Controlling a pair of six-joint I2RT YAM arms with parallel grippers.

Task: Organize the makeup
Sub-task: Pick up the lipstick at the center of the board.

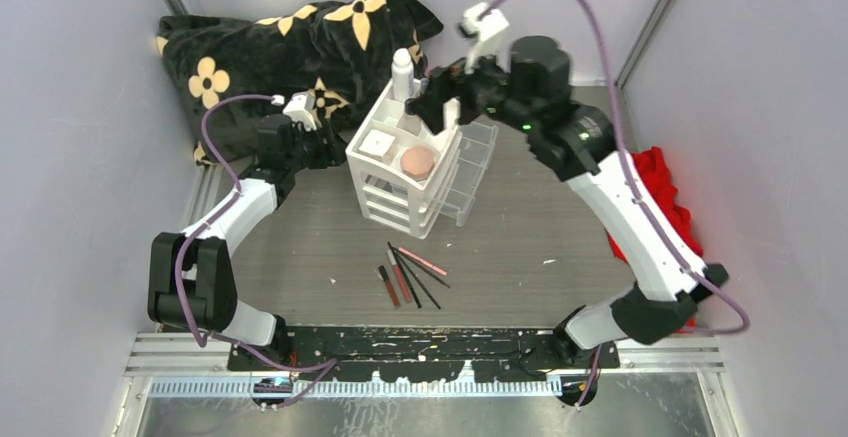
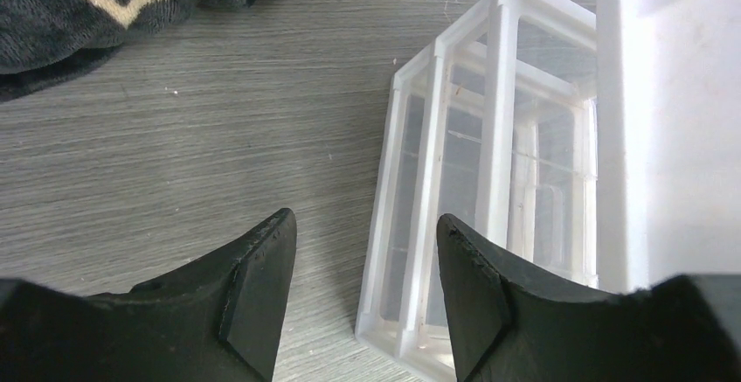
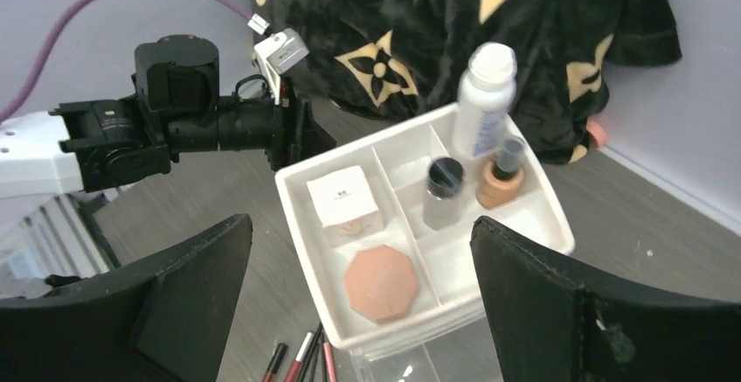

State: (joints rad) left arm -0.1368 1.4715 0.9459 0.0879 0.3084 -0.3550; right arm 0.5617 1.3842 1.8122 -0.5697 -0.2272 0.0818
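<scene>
Listing the scene from left to right.

- **Black floral blanket** (image 1: 300,42): bunched at the far left corner. Not part of the job.
- **Left gripper** (image 2: 365,220): low over the grey table, just beside the left wall of the drawer unit. Its fingers (image 2: 253,299) are apart, with nothing between them.
- **White plastic drawer unit** (image 1: 400,202): upright at mid-table. Its clear drawers (image 1: 475,167) are drawn out on the right side.
- **Top tray, already stocked:**
  - white square box (image 3: 343,203) in the left front cell
  - pink octagonal compact (image 3: 381,281) just to the right of the box
  - white bottle (image 3: 483,102) upright at the back
  - tan dark-capped bottle (image 3: 502,177) beside the white bottle
  - small dark-lidded jar (image 3: 443,191) next to the tan bottle
- **Loose stock:** thin black pencils (image 1: 415,277), red tubes (image 1: 393,282) and one pink stick (image 1: 422,261). They lie flat on the table nearer the arm bases than the unit, fanned together.
  - Their long axes run roughly far-to-near, slightly slanted.
  - They are well apart from both grippers and sit between the two arms.
- **Right gripper** (image 3: 358,225): raised above the tray and looking down on it. Its fingers are spread wide and empty.
- **Red cloth** (image 1: 665,182): at the right wall, partly under the right arm.

**Judgement:** the sticks are what remains to sort. They lie on the base side of both sets of fingers. The left gripper seems slightly nearer and is already low, so a grasp would likely close across the sticks' width.
</scene>
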